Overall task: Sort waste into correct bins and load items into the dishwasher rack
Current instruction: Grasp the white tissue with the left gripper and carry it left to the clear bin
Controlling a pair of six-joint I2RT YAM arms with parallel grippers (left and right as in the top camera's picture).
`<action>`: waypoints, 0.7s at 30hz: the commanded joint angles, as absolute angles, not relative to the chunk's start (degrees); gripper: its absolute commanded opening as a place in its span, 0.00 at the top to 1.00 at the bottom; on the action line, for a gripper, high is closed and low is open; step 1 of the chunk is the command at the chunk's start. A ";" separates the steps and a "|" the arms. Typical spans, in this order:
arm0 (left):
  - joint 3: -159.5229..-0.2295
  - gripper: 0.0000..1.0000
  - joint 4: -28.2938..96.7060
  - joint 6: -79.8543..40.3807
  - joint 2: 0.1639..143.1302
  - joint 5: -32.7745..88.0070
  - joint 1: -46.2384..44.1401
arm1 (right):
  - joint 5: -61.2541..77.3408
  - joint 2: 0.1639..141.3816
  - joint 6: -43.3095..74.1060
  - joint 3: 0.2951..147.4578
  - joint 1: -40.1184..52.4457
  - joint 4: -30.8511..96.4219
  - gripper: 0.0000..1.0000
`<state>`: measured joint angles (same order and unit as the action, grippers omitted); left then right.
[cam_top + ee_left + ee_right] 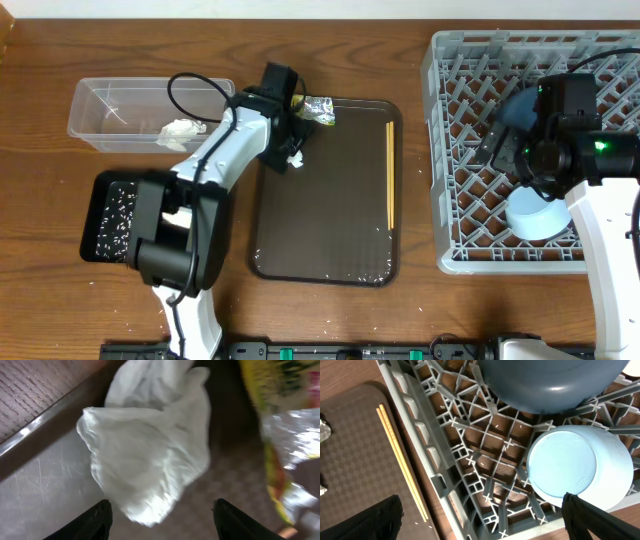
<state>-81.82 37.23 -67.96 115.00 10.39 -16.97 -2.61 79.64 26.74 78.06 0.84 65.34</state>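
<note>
A crumpled white tissue [150, 450] lies at the back left corner of the brown tray [320, 230]. My left gripper [162, 525] hangs just above it, open, with the tissue's lower tip between the black fingers [95, 520] and apart from both. From overhead the same gripper [288, 148] covers most of the tissue [296, 160]. The yellow-green snack wrapper [282, 435] lies right beside it. My right gripper [480, 525] is open and empty over the dishwasher rack [445, 460], near its left edge. In the rack, the light blue bowl [575, 467] sits upside down beside the dark blue bowl [550, 385].
The wooden chopsticks [390, 175] lie along the brown tray's right side. A clear tub [110, 105] at the back left holds another white tissue [180, 130]. A black tray [100, 235] with rice grains sits in front of it, partly under the left arm.
</note>
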 commanded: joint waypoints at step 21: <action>-81.62 0.94 40.05 -66.32 116.11 14.15 -17.61 | -3.42 78.76 27.38 78.96 0.40 65.39 0.01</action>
<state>-81.82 39.66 -68.29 118.56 12.34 -17.37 -2.61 79.64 26.74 78.06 0.84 65.34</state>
